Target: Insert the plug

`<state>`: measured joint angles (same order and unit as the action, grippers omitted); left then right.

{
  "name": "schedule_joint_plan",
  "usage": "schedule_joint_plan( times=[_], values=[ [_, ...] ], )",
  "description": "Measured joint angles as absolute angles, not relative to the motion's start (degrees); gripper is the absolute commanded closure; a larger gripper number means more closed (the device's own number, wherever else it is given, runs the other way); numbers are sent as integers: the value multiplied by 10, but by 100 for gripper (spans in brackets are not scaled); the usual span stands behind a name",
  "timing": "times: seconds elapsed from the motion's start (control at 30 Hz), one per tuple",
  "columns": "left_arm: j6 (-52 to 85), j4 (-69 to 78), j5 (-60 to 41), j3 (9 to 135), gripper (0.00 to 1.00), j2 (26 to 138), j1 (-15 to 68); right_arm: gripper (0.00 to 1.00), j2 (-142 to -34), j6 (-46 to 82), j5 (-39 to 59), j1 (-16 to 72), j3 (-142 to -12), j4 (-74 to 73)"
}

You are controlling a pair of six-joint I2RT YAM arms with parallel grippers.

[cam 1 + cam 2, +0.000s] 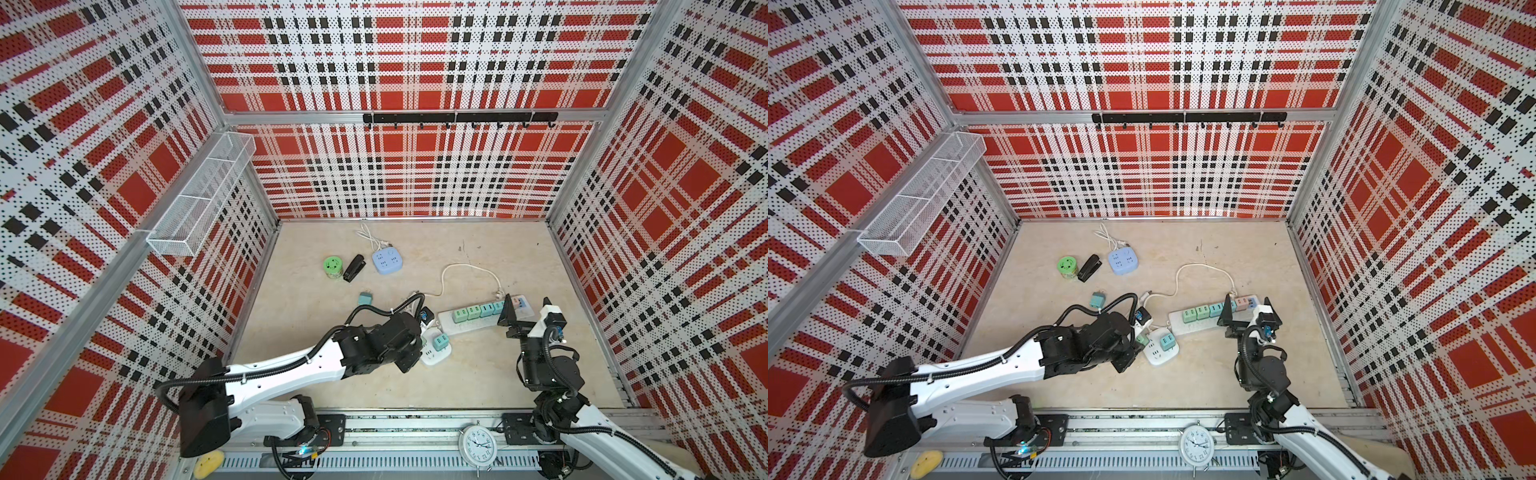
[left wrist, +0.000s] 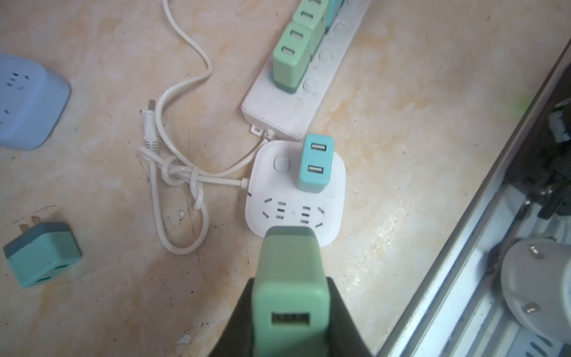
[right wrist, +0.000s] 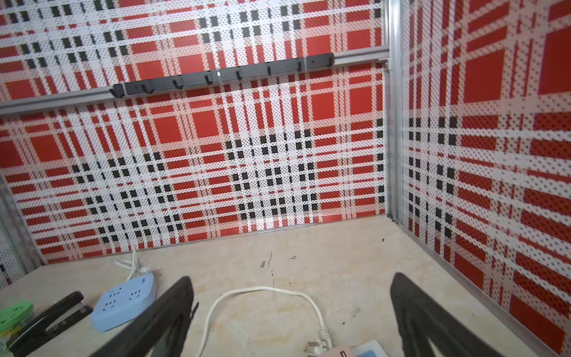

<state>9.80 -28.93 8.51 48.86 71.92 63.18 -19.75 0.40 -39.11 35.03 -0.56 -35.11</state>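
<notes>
The left gripper clamps a green USB charger over the square white socket's free edge; the right gripper, well apart, stands open and empty.

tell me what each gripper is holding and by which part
The left gripper holds the green charger plug by its two sides at the USB end, near the white square socket. The right gripper is open and holds nothing.

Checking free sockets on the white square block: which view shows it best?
Left wrist: the white square block sits mid-frame, sockets clear. In both top views it is small, partly under the left arm; the right wrist view misses it.
</notes>
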Motion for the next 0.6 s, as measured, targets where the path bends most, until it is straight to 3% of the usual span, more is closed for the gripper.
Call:
schedule_joint_plan(
  times=[0.27,0.6],
  values=[
    [96,-266,89,482,100,765,637,0,-170,78,-358,311,-6,-239],
    [87,-189,89,469,100,803,642,0,-332,86,-315,311,-8,-248]
  ],
)
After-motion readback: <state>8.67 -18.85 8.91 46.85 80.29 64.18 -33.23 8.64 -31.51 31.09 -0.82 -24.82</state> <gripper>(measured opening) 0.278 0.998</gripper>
